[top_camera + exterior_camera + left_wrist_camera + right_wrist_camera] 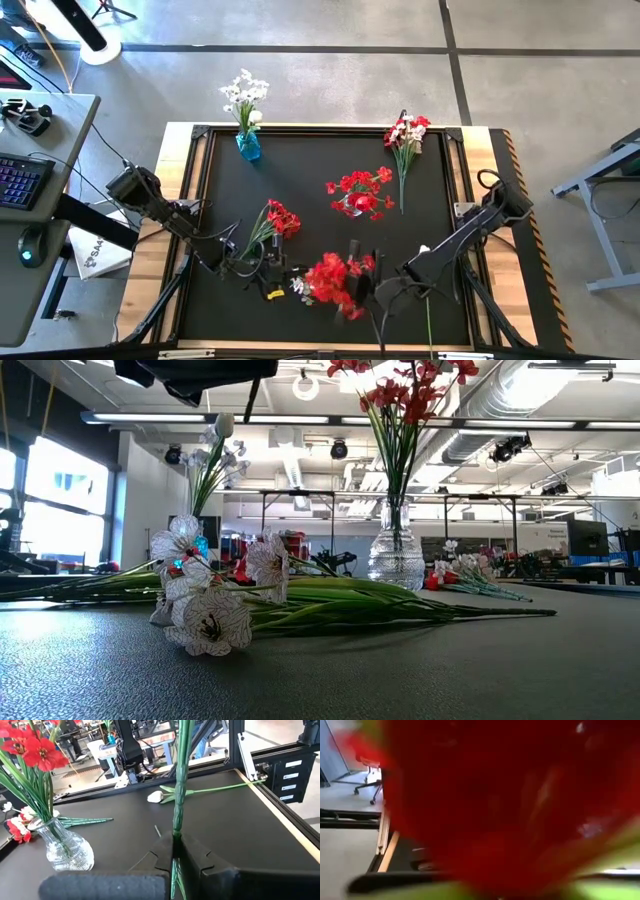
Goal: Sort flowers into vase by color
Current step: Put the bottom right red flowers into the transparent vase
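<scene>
Your clear ribbed glass vase [356, 203] of red flowers [362, 184] stands mid-mat on the pebbled black table [310, 150]; a blue vase [248, 146] with white blooms [244, 95] sits at the far left corner, a mixed bunch [405, 135] lies far right. Your left gripper [176, 851] is clamped on a green stem [180, 785]. Your right gripper [365, 285] is buried in a red bunch [335, 280]; I can't tell its fingers.
</scene>
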Action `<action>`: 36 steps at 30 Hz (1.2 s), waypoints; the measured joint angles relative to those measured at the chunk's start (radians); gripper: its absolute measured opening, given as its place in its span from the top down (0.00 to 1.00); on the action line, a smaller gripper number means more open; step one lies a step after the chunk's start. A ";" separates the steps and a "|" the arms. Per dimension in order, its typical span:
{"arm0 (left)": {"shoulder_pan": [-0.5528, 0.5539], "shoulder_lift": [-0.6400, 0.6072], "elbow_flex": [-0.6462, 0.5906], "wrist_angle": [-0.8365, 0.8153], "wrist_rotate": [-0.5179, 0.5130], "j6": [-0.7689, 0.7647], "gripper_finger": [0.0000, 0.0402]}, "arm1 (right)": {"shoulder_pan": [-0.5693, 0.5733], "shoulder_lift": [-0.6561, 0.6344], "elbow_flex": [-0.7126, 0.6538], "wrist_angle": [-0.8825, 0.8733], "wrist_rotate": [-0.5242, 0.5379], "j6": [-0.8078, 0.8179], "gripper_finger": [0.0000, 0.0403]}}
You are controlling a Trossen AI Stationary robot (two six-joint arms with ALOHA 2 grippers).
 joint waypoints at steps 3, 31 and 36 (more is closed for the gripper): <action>0.000 0.000 0.000 -0.024 -0.001 -0.002 0.97 | 0.015 0.000 0.000 -0.019 0.047 0.016 0.97; 0.007 -0.023 -0.001 -0.551 -0.124 -0.318 0.78 | 0.022 -0.198 -0.106 -1.312 0.738 1.341 1.00; 0.007 -0.023 -0.001 -0.546 -0.124 -0.318 0.78 | -0.084 -0.211 -0.106 -1.291 0.726 1.284 1.00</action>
